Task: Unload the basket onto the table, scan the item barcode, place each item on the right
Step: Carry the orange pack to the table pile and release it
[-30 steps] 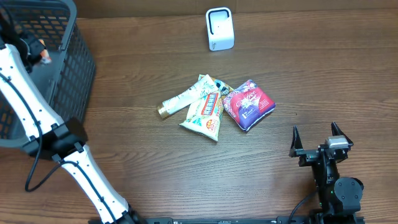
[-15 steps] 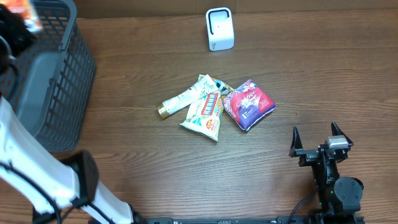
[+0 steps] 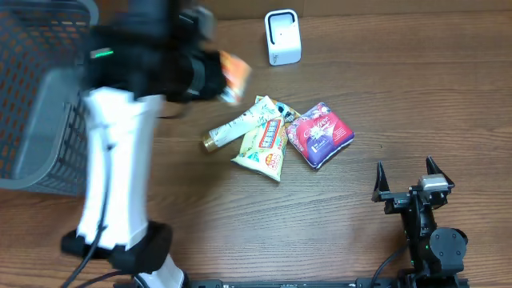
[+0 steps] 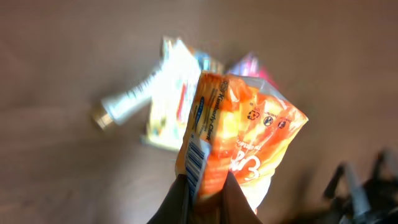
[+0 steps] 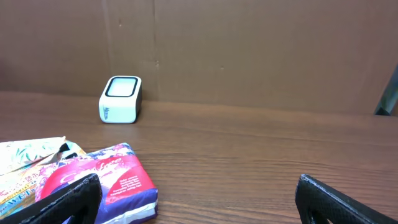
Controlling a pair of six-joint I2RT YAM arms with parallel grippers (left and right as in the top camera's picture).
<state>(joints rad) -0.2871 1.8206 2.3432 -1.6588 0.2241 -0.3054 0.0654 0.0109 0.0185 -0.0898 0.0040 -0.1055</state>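
Clamped shut with the left claw [image 4: 205,186] on the lower edge of an orange packet [image 4: 242,130], with a barcode strip [image 4: 198,158] showing along the packet's left edge in the wrist view. Carried within the last second from over the basket [image 3: 40,96] at the far left out above the tabletop [image 3: 400,80]. Now hanging, blurred, between basket and white scanner [image 3: 282,37], near the pile of tube [image 3: 232,130], pale pouch [image 3: 264,146] and purple packet [image 3: 320,134].

By the look of it, pick-up finished and transfer to the pile under way. Probably still needs setting down on the pile. Cannot tell from here how the code lies relative to the scanner's window.

Parked at the near right with the right claw [image 3: 406,170] spread wide and empty, well apart from everything else.
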